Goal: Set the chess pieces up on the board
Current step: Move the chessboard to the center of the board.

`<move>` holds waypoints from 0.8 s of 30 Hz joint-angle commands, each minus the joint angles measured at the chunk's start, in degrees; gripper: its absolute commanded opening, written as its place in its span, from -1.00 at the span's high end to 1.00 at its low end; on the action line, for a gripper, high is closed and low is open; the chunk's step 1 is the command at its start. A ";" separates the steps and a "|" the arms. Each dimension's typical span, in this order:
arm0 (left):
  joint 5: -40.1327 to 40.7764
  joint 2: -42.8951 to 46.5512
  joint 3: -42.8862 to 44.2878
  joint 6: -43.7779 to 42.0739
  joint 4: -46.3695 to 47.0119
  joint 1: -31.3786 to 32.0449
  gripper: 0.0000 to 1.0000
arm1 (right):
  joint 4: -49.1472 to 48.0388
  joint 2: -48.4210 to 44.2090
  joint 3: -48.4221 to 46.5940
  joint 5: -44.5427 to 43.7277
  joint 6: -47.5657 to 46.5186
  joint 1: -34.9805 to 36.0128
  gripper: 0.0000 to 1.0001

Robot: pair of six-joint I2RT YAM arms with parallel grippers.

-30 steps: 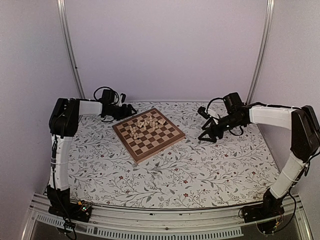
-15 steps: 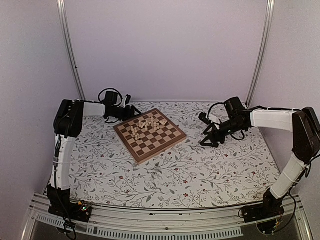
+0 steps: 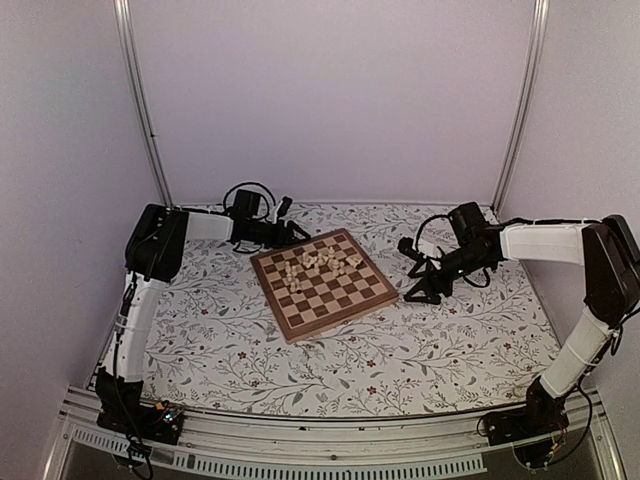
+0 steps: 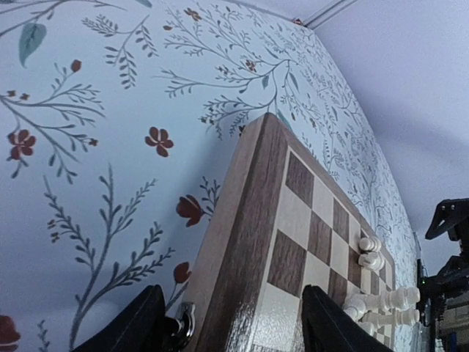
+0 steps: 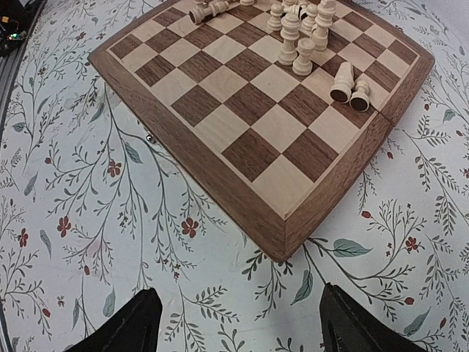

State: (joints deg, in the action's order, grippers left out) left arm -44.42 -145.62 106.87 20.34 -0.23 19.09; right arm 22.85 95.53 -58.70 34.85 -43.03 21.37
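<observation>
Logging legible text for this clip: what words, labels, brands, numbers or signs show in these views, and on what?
No readable text in any view.
board: plain wooden border, no letters or numbers along it.
chess pieces: unmarked.
table cover: printed flowers and leaves only.
left arm and right arm: no label legible.

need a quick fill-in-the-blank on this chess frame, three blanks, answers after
1. Seen from the arms, the chess pieces are bunched on the ___ half of the board.
2. By the board's edge, two pieces are ___ down, not standing.
3. The right tool, with its jaws open, holds ___.
Missing words: far; lying; nothing.
</observation>
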 commanded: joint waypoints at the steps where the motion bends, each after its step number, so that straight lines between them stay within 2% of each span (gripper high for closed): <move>1: -3.64 -2.91 1.63 0.02 -1.01 3.51 -0.31 | 1.33 0.35 1.67 -1.28 -4.18 0.18 -0.54; 7: -5.06 -5.37 5.32 1.31 -1.00 5.78 -0.29 | 6.16 1.03 2.80 -0.10 -11.75 0.23 -0.63; 17: -7.49 -8.56 15.10 3.96 -2.65 8.33 -0.25 | 5.71 5.07 2.02 -5.28 -10.56 0.19 -0.62; 21: -3.54 -6.88 16.09 3.28 -4.44 8.33 -0.27 | 6.01 6.36 1.93 -4.32 -10.67 0.32 -0.58; 24: 6.83 -2.27 15.24 0.80 -7.75 7.68 -0.32 | 6.25 7.68 1.73 -3.95 -10.97 0.38 -0.53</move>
State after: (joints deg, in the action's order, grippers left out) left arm -47.42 -153.34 121.69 23.33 -3.29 26.85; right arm 28.12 101.41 -56.45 30.52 -53.15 21.37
